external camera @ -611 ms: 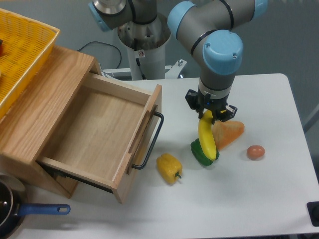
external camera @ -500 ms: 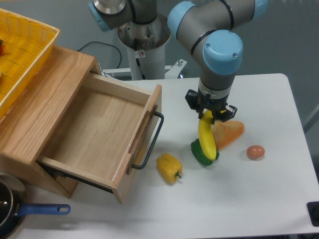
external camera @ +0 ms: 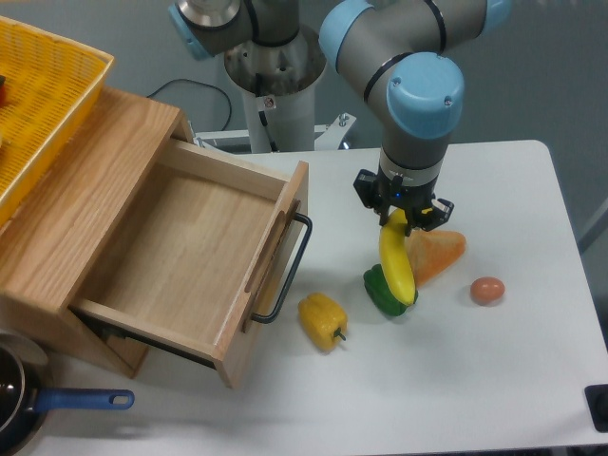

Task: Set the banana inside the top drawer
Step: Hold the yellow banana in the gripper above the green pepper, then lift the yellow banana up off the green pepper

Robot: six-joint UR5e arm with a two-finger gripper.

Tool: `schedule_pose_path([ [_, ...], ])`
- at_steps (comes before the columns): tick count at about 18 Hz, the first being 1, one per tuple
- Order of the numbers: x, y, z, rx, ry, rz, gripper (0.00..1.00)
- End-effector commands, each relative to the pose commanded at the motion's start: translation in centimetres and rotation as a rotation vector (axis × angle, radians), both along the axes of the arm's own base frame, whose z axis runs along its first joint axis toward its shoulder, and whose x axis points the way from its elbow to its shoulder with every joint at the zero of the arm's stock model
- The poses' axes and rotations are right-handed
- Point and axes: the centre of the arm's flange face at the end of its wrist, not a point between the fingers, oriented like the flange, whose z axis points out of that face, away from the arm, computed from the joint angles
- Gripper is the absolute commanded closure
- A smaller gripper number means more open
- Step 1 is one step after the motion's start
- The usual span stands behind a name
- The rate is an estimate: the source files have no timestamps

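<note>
The banana (external camera: 397, 266) is smooth, curved and all yellow. It hangs almost upright from my gripper (external camera: 403, 217), which is shut on its upper end. Its lower tip is in front of a green pepper (external camera: 381, 291) on the white table. The top drawer (external camera: 180, 256) is pulled open to the left of the gripper. Its plain wood interior holds nothing, and its black bar handle (external camera: 288, 268) faces the banana.
A yellow bell pepper (external camera: 321, 321) lies near the drawer handle. An orange wedge-shaped piece (external camera: 439, 253) and a brown egg (external camera: 487, 291) lie right of the banana. A yellow mesh basket (external camera: 38, 104) sits on the cabinet top. A blue-handled pan (external camera: 28, 404) is at the lower left.
The gripper and the banana have shifted very slightly; otherwise nothing has visibly changed.
</note>
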Motion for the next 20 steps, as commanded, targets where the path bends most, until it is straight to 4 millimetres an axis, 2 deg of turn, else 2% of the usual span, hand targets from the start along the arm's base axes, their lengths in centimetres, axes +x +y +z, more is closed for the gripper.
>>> schedule_pose_path([
  [4, 0.3, -0.2, 1.4, 0.01, 0.016, 0.008, 0.6],
  [8, 1.1, -0.1, 1.6, 0.0, 0.0, 0.031, 0.6],
  [14, 2.8, -0.9, 4.5, 0.02, -0.054, 0.102, 0.6],
  [16, 3.3, -1.0, 5.0, 0.027, -0.08, 0.13, 0.6],
  [20, 5.1, -1.2, 6.7, 0.048, -0.097, 0.141, 0.6],
])
